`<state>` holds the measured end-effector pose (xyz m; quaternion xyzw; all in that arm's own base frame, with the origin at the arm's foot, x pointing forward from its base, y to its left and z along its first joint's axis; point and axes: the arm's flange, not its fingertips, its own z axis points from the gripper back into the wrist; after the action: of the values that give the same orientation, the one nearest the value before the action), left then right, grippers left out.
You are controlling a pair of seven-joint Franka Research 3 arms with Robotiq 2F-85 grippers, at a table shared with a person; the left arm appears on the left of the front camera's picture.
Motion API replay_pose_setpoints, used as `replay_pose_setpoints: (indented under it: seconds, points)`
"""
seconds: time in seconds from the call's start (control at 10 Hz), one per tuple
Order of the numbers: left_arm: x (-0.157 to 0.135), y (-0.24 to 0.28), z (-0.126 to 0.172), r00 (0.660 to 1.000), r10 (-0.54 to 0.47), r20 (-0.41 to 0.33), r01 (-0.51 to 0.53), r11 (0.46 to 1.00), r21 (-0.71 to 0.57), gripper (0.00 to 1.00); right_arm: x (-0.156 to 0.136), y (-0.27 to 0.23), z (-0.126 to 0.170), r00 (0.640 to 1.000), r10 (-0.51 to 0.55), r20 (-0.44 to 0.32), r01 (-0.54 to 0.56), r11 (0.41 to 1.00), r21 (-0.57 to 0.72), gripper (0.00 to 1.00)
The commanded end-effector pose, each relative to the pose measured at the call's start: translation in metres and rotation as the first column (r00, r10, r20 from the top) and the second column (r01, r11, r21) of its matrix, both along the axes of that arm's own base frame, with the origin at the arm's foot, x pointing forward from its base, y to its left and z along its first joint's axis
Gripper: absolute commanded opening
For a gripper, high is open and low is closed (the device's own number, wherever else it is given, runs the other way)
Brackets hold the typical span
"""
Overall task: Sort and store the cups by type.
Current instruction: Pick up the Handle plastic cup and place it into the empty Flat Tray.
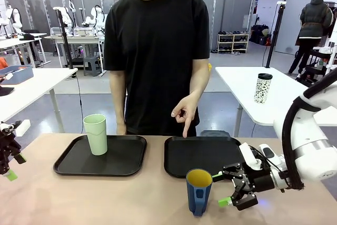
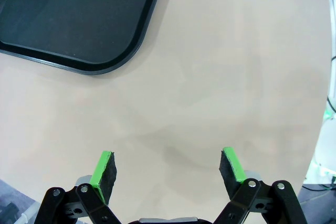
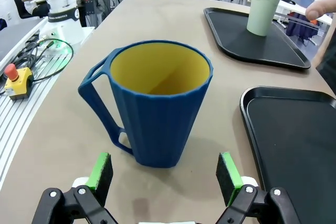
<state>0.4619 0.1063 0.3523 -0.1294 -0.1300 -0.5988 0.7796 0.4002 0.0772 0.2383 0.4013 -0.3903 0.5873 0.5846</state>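
The pale green tumbler [image 1: 96, 134] stands upright on the left black tray [image 1: 126, 156]; it is also the green tumbler [image 3: 264, 7] far off in the right wrist view. The dark blue cup [image 1: 199, 190] with yellow inside stands on the table in front of the right tray [image 1: 179, 162]. In the right wrist view this blue cup [image 3: 157, 108] sits just ahead of my fingers, handle to picture left. My right gripper [image 1: 221, 188] is open beside it, nothing between the pads. My left gripper [image 2: 168, 169] hangs open over bare table; in the front view the left gripper [image 1: 10, 164] is at the left edge.
A person stands at the far side, one hand [image 1: 184, 111] pointing a finger down at the right tray's far rim. A white speckled tumbler with black lid [image 1: 263, 88] stands on another table behind. A corner of the left tray [image 2: 105, 61] shows in the left wrist view.
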Motion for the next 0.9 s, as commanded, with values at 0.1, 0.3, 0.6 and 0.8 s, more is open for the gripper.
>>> replay_pose_setpoints:
  seconds: [0.1, 0.3, 0.6, 0.8]
  points:
    - [0.001, 0.001, 0.001, 1.0, -0.009, 0.019, 0.009, 1.0, -0.009, 1.0, 0.009, 0.018, -0.008, 1.0, 0.011, -0.003, -0.01, 1.0, 0.021, 1.0]
    - [0.001, 0.001, 0.001, 1.0, -0.009, 0.019, 0.009, 1.0, -0.009, 1.0, 0.009, 0.023, -0.01, 1.0, 0.03, -0.01, -0.03, 0.999, 0.033, 1.0]
    - [0.001, 0.001, 0.001, 1.0, -0.009, 0.019, 0.009, 1.0, -0.009, 1.0, 0.007, 0.029, -0.014, 0.999, 0.051, -0.014, -0.049, 0.994, 0.095, 1.0]
    - [0.001, 0.001, 0.001, 1.0, -0.009, 0.019, 0.009, 1.0, -0.009, 1.0, 0.007, 0.035, -0.016, 0.998, 0.063, -0.016, -0.061, 0.992, 0.108, 1.0]
